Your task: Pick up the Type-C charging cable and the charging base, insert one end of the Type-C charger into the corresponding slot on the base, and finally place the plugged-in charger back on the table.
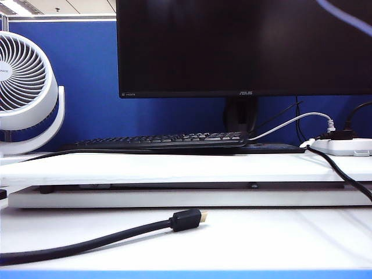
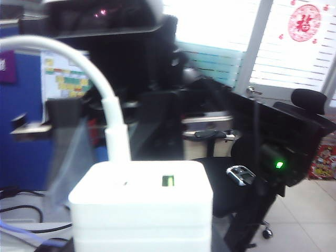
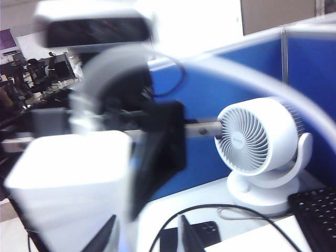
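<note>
Cable sits plugged into the base, which our left gripper seems to clamp from below. We hold it high above the table; right gripper jaws stand apart, clear.

an office: blue cubicle partition, monitor, keyboard, swivel chair.
</note>
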Controlling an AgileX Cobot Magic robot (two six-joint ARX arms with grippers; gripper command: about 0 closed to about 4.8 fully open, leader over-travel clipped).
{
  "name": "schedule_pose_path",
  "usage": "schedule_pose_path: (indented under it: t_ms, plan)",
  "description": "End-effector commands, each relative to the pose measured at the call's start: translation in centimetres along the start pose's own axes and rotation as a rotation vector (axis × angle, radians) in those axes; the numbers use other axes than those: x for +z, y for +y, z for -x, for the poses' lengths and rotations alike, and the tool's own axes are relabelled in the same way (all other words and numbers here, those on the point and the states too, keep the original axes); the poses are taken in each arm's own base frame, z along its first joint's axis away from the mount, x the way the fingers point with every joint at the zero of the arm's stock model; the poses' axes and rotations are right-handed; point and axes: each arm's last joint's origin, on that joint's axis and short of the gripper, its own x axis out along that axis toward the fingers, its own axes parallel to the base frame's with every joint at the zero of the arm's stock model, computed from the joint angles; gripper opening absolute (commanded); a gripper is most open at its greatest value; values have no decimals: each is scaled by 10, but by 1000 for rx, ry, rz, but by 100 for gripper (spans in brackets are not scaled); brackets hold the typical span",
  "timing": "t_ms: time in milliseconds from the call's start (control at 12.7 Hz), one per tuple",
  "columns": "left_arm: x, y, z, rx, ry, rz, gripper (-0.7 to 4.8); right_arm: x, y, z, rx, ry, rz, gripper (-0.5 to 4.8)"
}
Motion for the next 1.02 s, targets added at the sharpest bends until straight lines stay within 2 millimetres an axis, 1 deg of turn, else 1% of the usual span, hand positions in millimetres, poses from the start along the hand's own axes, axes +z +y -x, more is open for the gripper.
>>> schedule_pose_path:
  t_ms: [79,315,473,630,709,788,1024]
  plan:
    - [-1,-4,1,-25,20,9,-6,14,9,2,26,-64,48,153]
    - [-6,-4,1,-19,41,41,-6,20,13,3,53,-94,3,153]
    - [-6,-3,1,-11,40,41,-6,19,13,3,55,-91,-42,153]
    - [-6,-5,-5,-13,41,26,-6,17,13,-5,83,-80,-69,150]
    - [-6,-5,-5,-13,41,26,-6,17,13,-5,85,-79,-69,148]
    - [-6,-5,-5,-12,41,26,-6,16,16,-10,118,-69,-70,148]
    - [-6,-5,-5,-13,41,27,-6,15,14,-12,117,-66,-75,146]
